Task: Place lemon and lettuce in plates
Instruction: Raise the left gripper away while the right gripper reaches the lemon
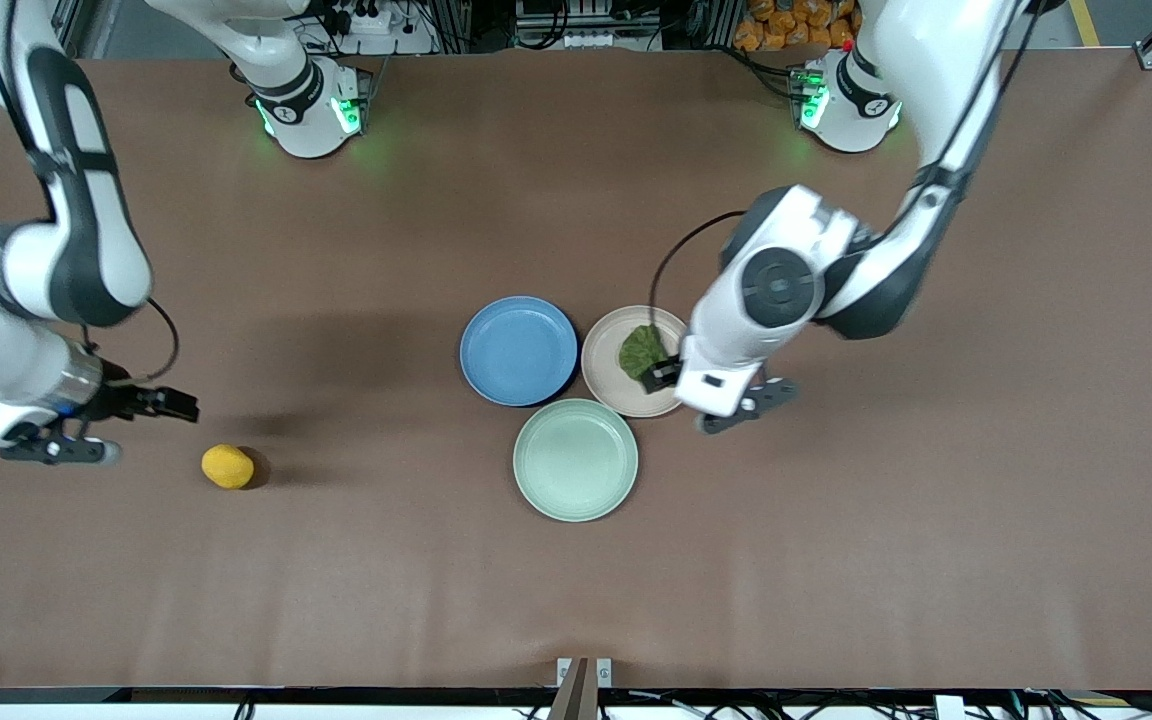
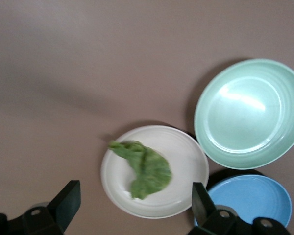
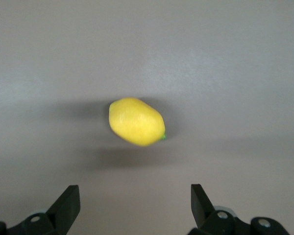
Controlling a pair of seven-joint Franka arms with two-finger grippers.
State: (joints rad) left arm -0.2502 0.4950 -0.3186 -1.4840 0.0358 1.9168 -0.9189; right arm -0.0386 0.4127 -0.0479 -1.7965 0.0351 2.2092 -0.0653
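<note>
The beige plate already holds the lettuce, under the left gripper, fingers wide. The lemon lies on the worktop below the right gripper, fingers wide; round, it might roll away when squeezed.

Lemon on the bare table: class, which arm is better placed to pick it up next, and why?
Right. The right pincer hangs open close by the lemon; the left pincer is over the beige plate holding the lettuce.
</note>
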